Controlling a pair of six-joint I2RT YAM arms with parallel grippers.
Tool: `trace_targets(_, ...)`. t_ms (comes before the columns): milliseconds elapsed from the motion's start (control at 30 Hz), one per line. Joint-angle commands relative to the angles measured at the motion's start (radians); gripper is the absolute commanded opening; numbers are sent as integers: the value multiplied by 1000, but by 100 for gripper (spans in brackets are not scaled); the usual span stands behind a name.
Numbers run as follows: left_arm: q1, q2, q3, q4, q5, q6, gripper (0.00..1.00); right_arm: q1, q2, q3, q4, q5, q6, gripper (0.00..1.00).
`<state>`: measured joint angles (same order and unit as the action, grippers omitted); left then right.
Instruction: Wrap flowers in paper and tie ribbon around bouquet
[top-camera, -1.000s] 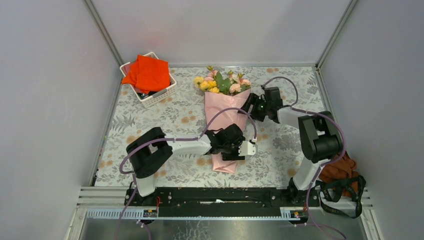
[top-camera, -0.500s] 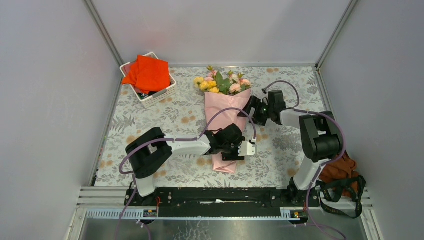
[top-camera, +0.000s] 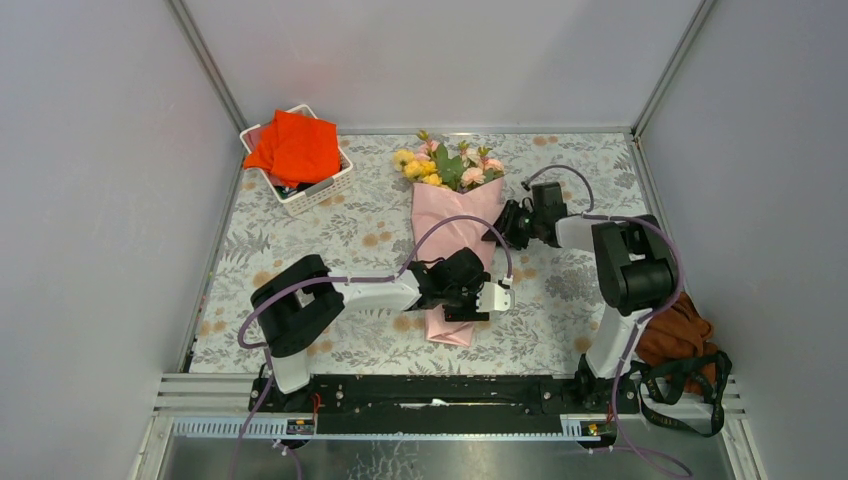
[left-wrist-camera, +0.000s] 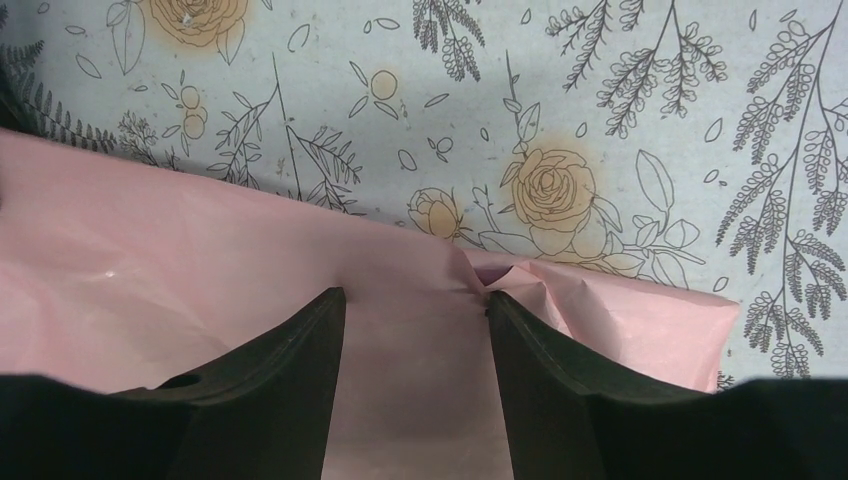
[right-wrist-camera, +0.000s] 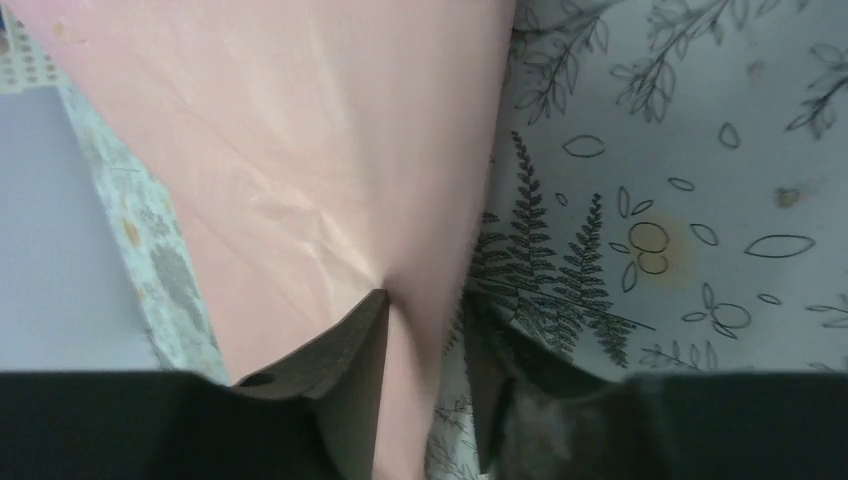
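Note:
The bouquet lies on the tablecloth as a pink paper (top-camera: 452, 215) cone, with the flowers (top-camera: 447, 165) at its far, wide end. My left gripper (top-camera: 470, 292) sits over the cone's narrow lower part. Its fingers (left-wrist-camera: 320, 335) stand apart around a bulge of pink paper (left-wrist-camera: 415, 380), which is creased at the right fingertip. My right gripper (top-camera: 503, 222) is at the cone's right edge. Its jaws stand narrow around that edge of the paper (right-wrist-camera: 420, 330), and one finger (right-wrist-camera: 365, 330) dents it. The ribbon is out of view.
A white basket (top-camera: 330, 185) holding an orange-red cloth (top-camera: 295, 145) stands at the back left. A brown cloth with black straps (top-camera: 690, 385) lies beside the right arm's base. Grey walls enclose the floral tablecloth (top-camera: 300, 240) on three sides.
My right gripper slid in against the cone's right edge and narrowed its jaws around the paper there. The flowers shifted slightly to the right. The left gripper has kept its place.

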<state>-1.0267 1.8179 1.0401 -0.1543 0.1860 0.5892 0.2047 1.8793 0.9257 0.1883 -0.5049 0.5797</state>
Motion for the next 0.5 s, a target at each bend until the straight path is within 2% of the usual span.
trace_targets(0,-4,56,-56,-37,-6,15,62,-3,-126,55,-171,164,-69,55)
trace_targets(100,-4,54,-59,-36,1,13,62,-21,-260,16,-281,394,-57,74)
trace_targets(167,-4,47,-63,-34,5,10,62,-34,-385,-43,-327,627,-17,86)
trace_targets(200,-4,42,-64,-34,11,6,62,-37,-447,-74,-348,773,48,96)
trace_targets(267,-4,34,-64,-35,23,0,62,-43,-556,-121,-456,1033,207,100)
trace_targets(367,-4,28,-60,-39,44,-8,62,-56,-674,-148,-771,1335,581,100)
trace_targets(467,-4,27,-56,-39,48,-13,62,-156,-713,-163,-1035,1393,842,100)
